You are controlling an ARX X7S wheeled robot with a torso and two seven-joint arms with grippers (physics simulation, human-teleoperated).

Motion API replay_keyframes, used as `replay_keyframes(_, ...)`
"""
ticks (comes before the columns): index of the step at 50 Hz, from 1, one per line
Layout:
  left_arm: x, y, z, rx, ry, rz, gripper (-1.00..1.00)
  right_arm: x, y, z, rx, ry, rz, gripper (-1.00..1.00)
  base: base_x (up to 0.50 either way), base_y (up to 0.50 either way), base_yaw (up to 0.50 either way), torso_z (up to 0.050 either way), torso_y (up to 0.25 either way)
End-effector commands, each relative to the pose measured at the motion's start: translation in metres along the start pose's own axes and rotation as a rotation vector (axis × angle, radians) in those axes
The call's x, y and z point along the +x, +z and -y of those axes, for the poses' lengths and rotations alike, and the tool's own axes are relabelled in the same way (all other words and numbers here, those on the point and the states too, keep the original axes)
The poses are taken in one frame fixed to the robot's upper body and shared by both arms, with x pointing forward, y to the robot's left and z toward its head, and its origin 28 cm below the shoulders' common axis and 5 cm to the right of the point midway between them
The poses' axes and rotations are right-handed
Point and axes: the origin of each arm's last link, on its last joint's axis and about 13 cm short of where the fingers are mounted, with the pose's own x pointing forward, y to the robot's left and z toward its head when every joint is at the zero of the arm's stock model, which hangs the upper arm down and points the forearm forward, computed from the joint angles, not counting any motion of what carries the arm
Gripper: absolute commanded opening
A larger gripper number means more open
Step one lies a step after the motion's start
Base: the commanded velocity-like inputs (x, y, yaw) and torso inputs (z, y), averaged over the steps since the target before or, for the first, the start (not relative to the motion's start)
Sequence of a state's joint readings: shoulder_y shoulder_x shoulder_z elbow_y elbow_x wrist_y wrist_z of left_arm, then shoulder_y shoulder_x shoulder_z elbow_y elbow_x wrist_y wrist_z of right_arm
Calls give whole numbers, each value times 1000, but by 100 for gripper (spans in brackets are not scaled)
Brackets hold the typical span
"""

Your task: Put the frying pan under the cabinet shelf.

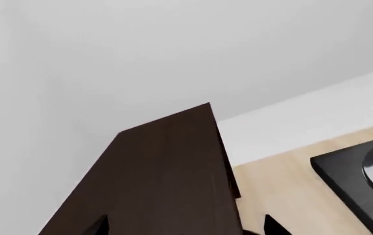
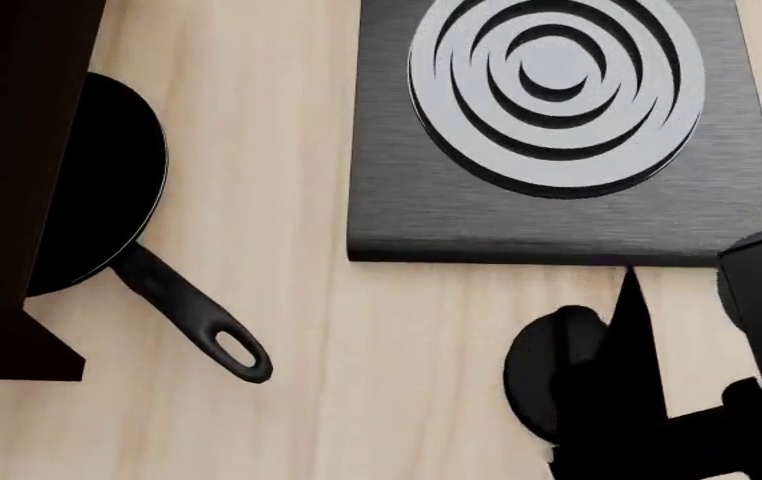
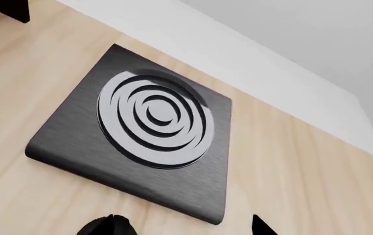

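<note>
Fingers on the right gripper (image 2: 621, 350) hang over the counter (image 2: 395, 350) holding nothing; can't really tell how wide, same for the left. Frying pan (image 2: 101, 190) sits half tucked under the cabinet shelf (image 2: 8, 150), handle poking out, beside the burner plate (image 2: 555, 130).

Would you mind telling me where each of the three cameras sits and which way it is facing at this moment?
Head view: on the robot's head, looking steeply down at the wooden counter, the frying pan partly under the cabinet shelf, and the burner plate; the right gripper shows at lower right.
Left wrist view: near the left gripper, facing the cabinet shelf and pale wall; only fingertips show.
Right wrist view: near the right gripper, facing the burner plate; only fingertips show.
Shared: all three show the burner plate and counter.
</note>
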State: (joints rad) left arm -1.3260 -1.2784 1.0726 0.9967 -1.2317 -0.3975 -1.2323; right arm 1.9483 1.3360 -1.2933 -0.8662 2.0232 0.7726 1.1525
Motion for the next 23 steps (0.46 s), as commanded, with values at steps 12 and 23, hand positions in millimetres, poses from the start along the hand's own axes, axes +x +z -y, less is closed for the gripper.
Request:
replay_keyframes(12, -22, 4, 3, -21, -43, 31, 100, -11, -5, 3, 28, -1, 8, 100, 0, 0, 0, 0, 0)
replay_keyframes(23, -35, -7, 10, -28, -53, 27, 100, -11, -13, 4, 51, -12, 3, 100, 0, 0, 0, 0, 0)
